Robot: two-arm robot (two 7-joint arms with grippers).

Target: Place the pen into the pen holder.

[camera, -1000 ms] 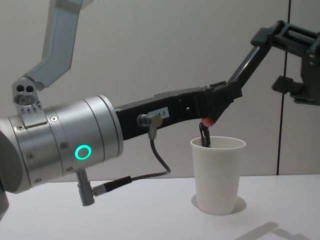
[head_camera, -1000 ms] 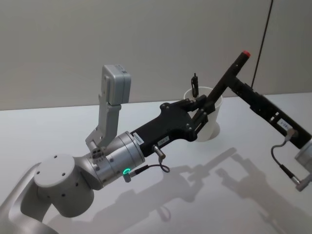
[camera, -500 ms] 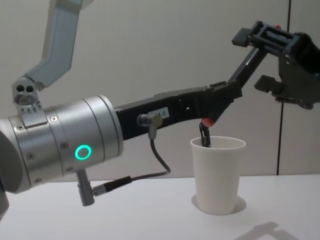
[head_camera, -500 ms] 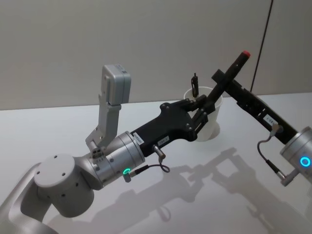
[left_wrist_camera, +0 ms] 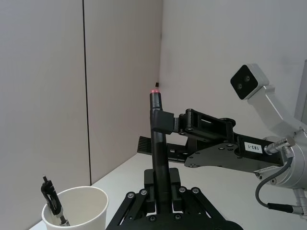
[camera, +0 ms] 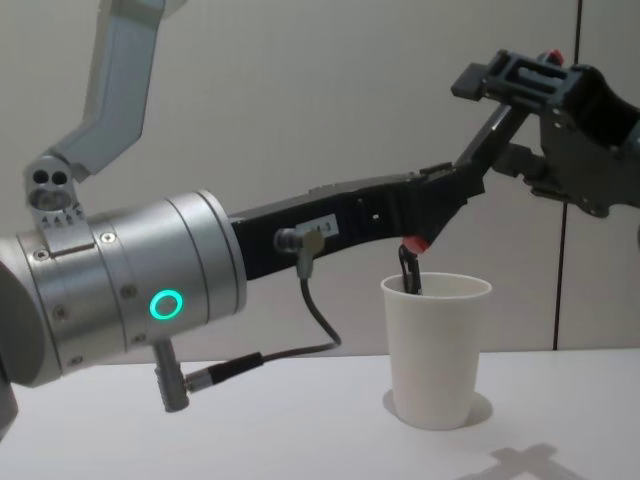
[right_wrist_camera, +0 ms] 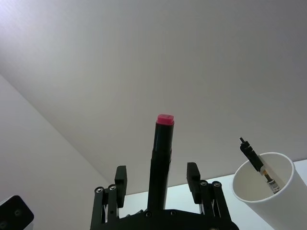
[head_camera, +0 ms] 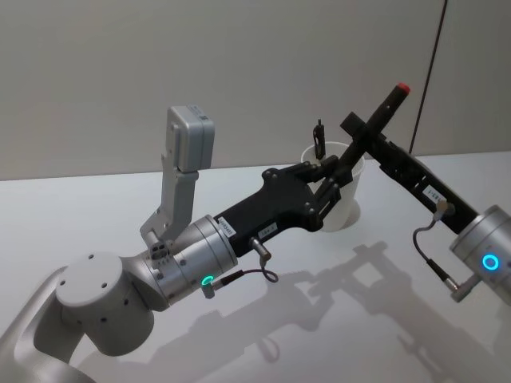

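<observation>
Inside pen holder, pen (wrist views)

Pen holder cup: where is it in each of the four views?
Head: pen holder at centre, behind the red-tipped pen.
Chest: lower right of centre, on the table.
Left wrist: beside the red-tipped pen.
Right wrist: beside the same pen.
Shared landmark: black clip pen standing inside it.

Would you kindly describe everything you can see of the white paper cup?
The white paper cup is plain, tapered toward its base, with a rolled rim, and looks like thin paper. It stands upright on the white table, casting a small shadow. A dark pen with a clip leans inside it, its top poking above the rim. The left gripper hovers above it, not touching.
</observation>
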